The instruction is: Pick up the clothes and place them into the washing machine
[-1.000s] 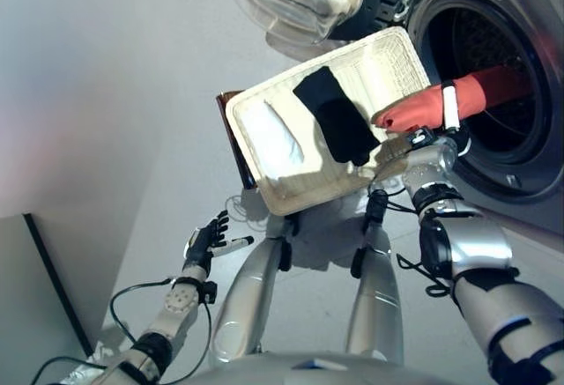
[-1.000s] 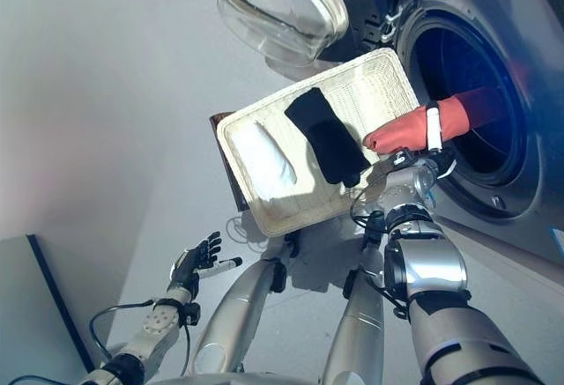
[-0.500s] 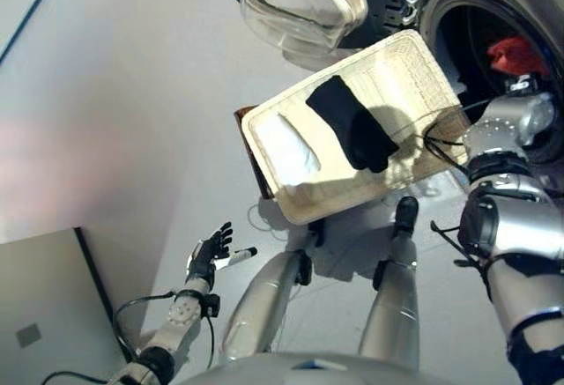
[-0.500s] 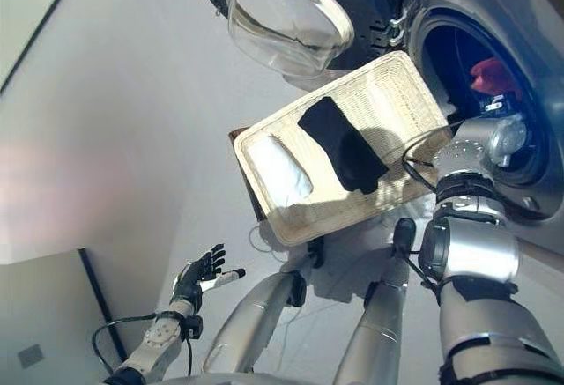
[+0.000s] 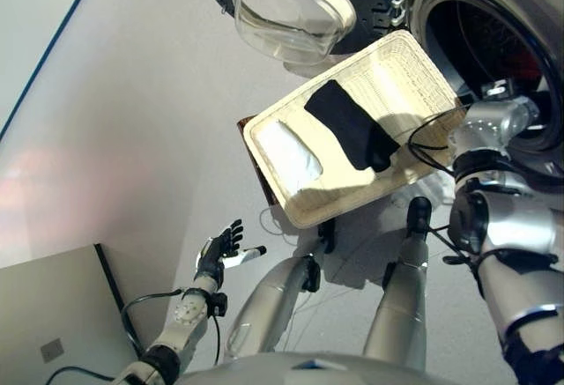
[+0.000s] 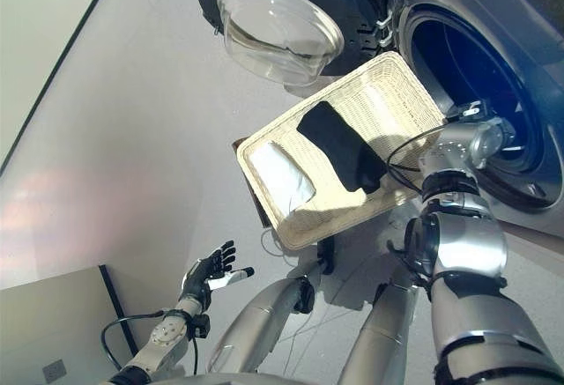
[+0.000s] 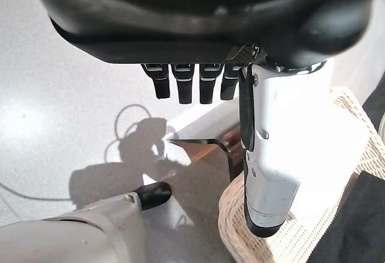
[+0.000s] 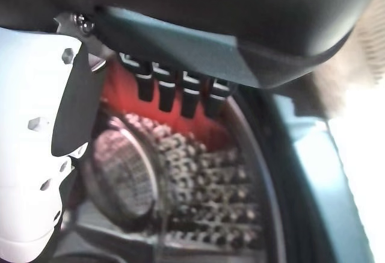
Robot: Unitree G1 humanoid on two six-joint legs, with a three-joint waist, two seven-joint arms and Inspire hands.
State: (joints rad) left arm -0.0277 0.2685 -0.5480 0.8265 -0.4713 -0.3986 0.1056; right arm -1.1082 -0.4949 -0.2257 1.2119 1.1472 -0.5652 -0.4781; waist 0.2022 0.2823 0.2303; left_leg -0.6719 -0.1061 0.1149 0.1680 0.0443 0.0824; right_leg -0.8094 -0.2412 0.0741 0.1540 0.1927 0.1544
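Observation:
A shallow wicker basket (image 5: 414, 68) rests on a dark brown box (image 5: 258, 160) beside the washing machine. In it lie a black cloth (image 5: 352, 125) and a white cloth (image 5: 291, 156). My right arm reaches into the machine's round opening (image 5: 493, 33). In the right wrist view my right hand (image 8: 180, 88) is open with straight fingers. A red cloth (image 8: 212, 132) lies past them on the perforated drum (image 8: 180, 185). My left hand (image 5: 220, 248) hangs low at the left, open and empty. The left wrist view shows the basket's corner (image 7: 240, 215) past its thumb.
The machine's round glass door (image 5: 291, 6) stands open above the basket's far edge. A pale panel with a socket (image 5: 53, 314) stands at the lower left. Grey floor (image 5: 132, 138) stretches to the left of the basket.
The camera has shifted. My right hand carried the red cloth from above the basket's edge into the drum. The cloth now lies loose past its open fingers. The left hand stayed low.

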